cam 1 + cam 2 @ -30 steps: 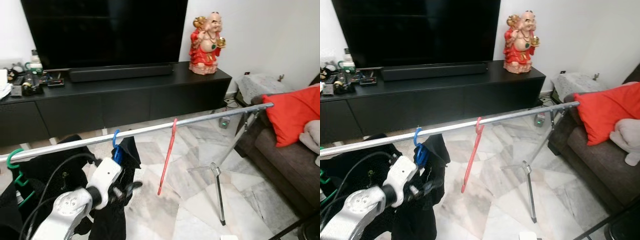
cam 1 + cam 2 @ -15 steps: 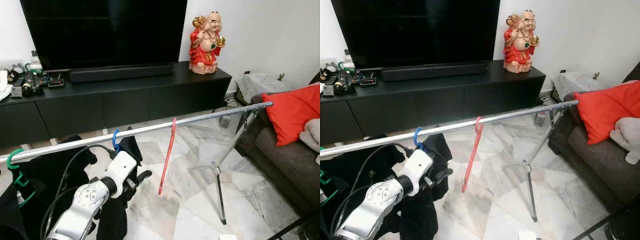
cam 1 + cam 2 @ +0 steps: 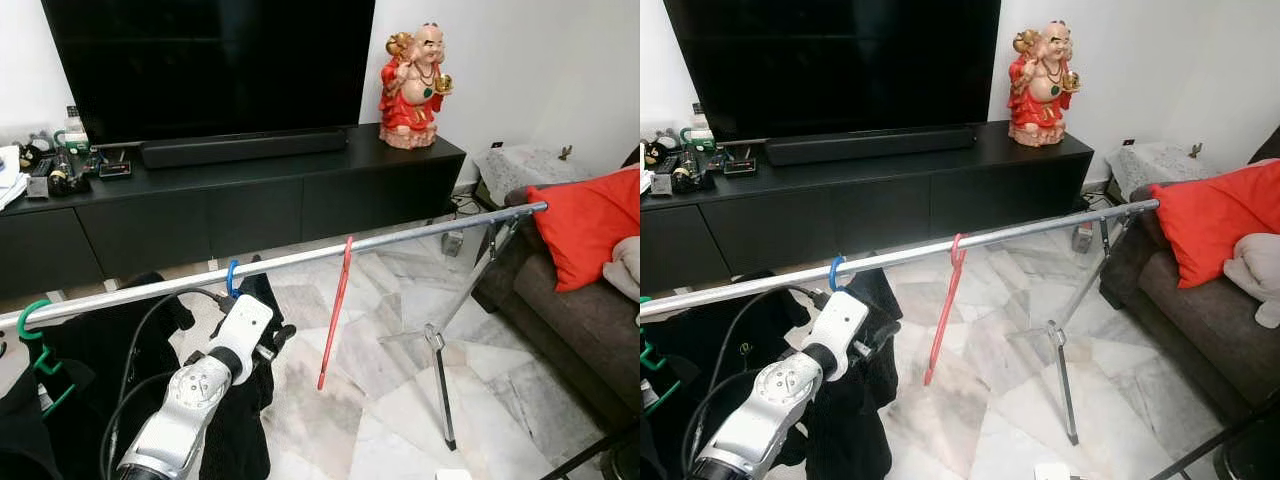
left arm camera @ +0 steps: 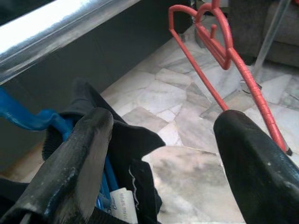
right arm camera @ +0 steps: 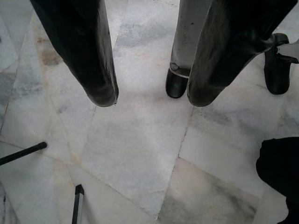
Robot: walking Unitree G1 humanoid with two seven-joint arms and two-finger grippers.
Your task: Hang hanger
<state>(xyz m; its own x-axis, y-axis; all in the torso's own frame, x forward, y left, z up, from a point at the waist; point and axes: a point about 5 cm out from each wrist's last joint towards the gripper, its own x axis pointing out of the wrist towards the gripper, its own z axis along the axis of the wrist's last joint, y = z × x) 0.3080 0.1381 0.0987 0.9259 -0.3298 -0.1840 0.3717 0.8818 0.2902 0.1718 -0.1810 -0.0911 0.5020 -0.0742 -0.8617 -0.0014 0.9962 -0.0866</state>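
A silver rail runs across the room on a tripod stand. On it hang a bare red hanger, a blue hanger carrying a black garment, and a green hanger at the far left. My left gripper is raised just below the rail, beside the blue hanger and left of the red one. In the left wrist view it is open with nothing between its fingers; the blue hanger and the red hanger lie ahead. My right gripper hangs open over the marble floor.
A black TV cabinet with a soundbar and a red figurine stands behind the rail. A sofa with a red cushion is at the right. The stand's tripod leg rests on the marble floor. More dark clothes hang at the left.
My left arm has moved a little at the same height, bringing its gripper close under the rail by the blue hanger. The hangers have stayed in place.
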